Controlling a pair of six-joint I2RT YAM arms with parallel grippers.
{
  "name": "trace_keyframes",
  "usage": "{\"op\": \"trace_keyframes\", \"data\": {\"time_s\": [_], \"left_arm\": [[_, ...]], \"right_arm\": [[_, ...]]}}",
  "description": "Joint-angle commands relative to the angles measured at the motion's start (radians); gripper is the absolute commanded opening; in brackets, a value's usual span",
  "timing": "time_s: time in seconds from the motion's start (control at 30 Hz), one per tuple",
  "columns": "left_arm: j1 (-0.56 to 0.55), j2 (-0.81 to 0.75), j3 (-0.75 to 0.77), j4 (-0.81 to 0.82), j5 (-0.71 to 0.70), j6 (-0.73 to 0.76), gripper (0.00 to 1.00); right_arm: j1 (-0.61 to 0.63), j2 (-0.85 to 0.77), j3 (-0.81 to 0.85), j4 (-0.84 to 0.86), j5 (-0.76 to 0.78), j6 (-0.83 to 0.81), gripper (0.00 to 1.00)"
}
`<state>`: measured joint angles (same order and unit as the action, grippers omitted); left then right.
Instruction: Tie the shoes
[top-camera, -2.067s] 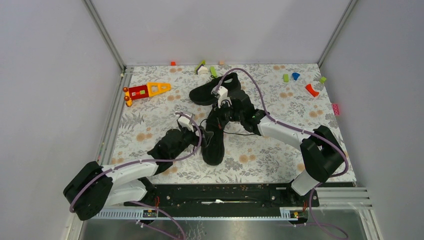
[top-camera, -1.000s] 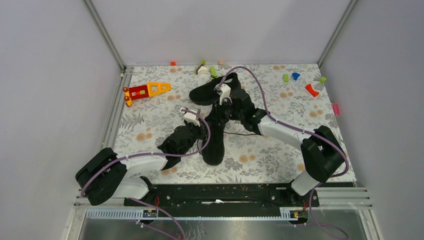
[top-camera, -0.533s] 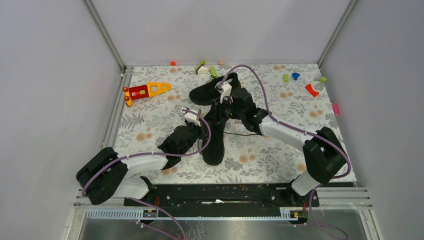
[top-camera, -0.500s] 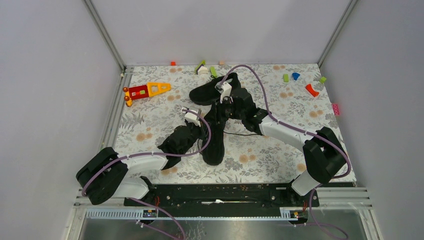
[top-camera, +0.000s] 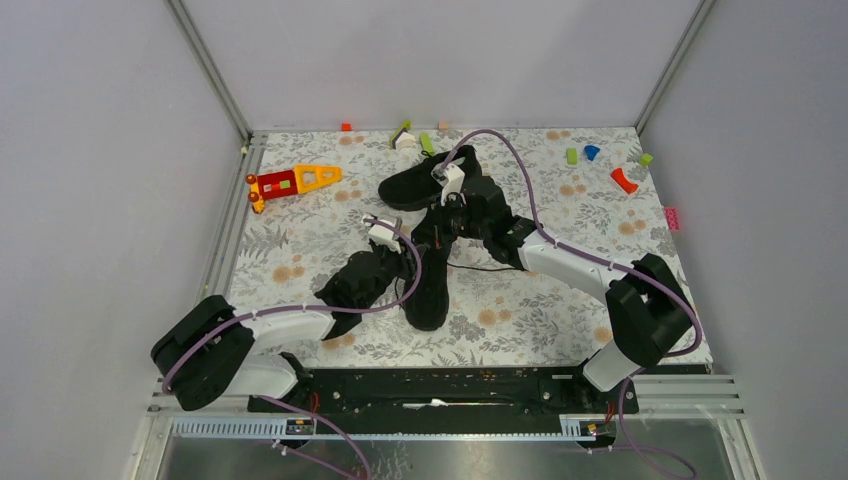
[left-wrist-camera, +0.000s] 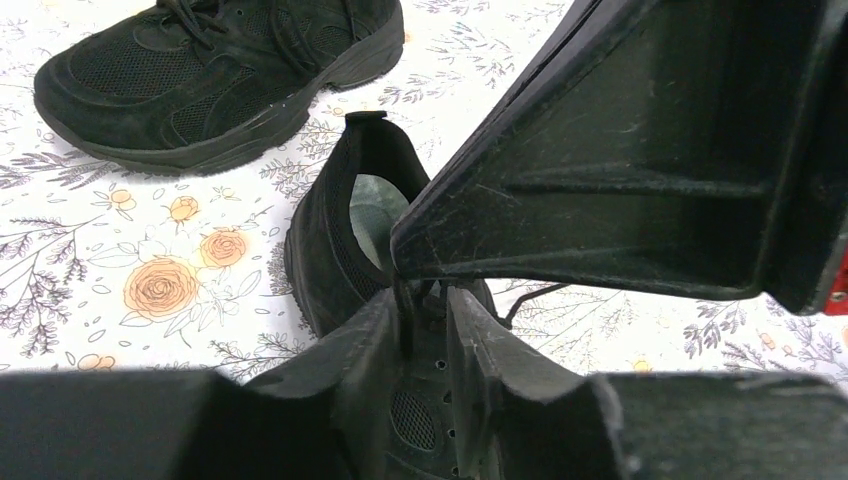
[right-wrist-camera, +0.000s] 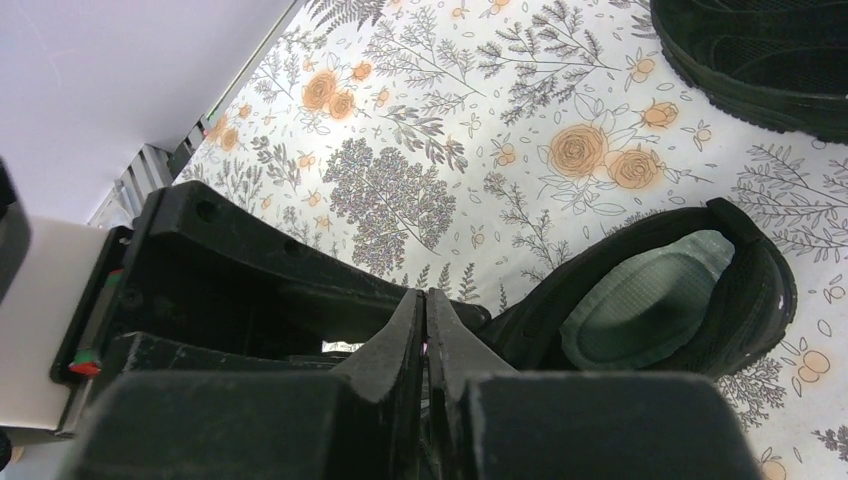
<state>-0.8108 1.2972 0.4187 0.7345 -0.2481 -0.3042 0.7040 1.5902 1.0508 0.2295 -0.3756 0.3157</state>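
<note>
- The near shoe lies lengthwise on the floral table — toe toward the arm bases, heel opening away.
- The left gripper is over its lacing from the left flank, with the jaws narrowed onto a thin black lace.
- The right gripper is just beyond, at the heel end. Its jaws are pressed together, and whether any lace lies between them cannot be told.
- The far shoe lies crosswise behind — the right arm is nearer to it.
</note>
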Motion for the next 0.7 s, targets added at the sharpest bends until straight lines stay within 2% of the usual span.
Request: {"op": "trace_keyframes", "data": {"time_s": [0.0, 0.07, 0.2, 0.33, 0.5, 0.67], "left_arm": [[0.001, -0.064, 0.005, 0.034, -0.045, -0.013, 0.35], [0.001, -0.094, -0.009, 0.033, -0.061, -0.02, 0.43], [0.001, -0.128, -0.029, 0.019, -0.08, -0.039, 0.5], [0.002, -0.117, -0.038, 0.036, -0.082, -0.058, 0.63], [0.001, -0.064, -0.011, 0.062, -0.053, -0.062, 0.64], [-0.002, -0.01, 0.031, 0.055, -0.091, -0.075, 0.55]], "right_arm": [[-0.003, -0.039, 0.037, 0.013, 0.046, 0.05, 0.01], [-0.003, -0.04, 0.034, 0.023, 0.044, 0.069, 0.01], [-0.003, -0.05, 0.021, 0.041, 0.061, 0.095, 0.01], [-0.004, -0.059, 0.003, 0.082, 0.053, 0.13, 0.01], [-0.004, -0.065, -0.004, 0.098, 0.053, 0.149, 0.01], [-0.003, -0.068, -0.009, 0.099, 0.06, 0.154, 0.02]]}}
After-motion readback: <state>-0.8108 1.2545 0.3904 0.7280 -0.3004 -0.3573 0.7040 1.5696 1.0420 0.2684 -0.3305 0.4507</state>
